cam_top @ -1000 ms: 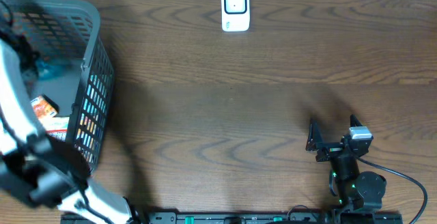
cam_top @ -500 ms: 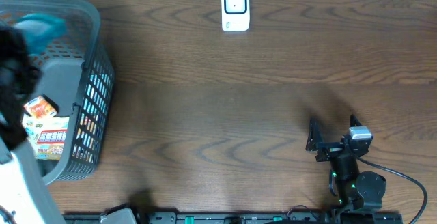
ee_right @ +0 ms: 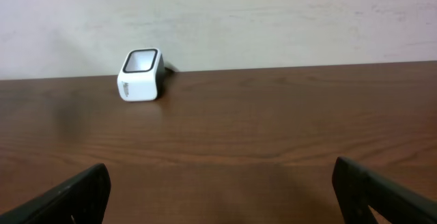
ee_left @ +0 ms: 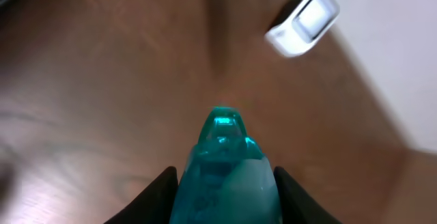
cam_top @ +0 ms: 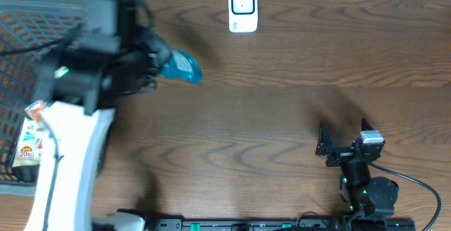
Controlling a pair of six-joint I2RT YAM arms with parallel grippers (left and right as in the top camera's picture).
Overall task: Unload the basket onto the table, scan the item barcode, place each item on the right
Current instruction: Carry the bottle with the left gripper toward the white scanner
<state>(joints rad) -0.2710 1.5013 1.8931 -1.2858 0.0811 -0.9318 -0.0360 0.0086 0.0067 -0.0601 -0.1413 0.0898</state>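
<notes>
While the left gripper [cam_top: 156, 63] is clamped on the teal item [cam_top: 182, 67], that item hangs over the table [cam_top: 282, 111], just right of the basket [cam_top: 28, 20] and left of the white scanner [cam_top: 243, 8], apart from it. The right gripper [cam_top: 344, 131] sits near the table's front right, jaws spread wide and holding nothing, facing the scanner from well away.

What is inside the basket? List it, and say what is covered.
In the basket: a small orange packet and a white printed packet. The left arm covers the basket's right side; anything under it cannot be seen.
</notes>
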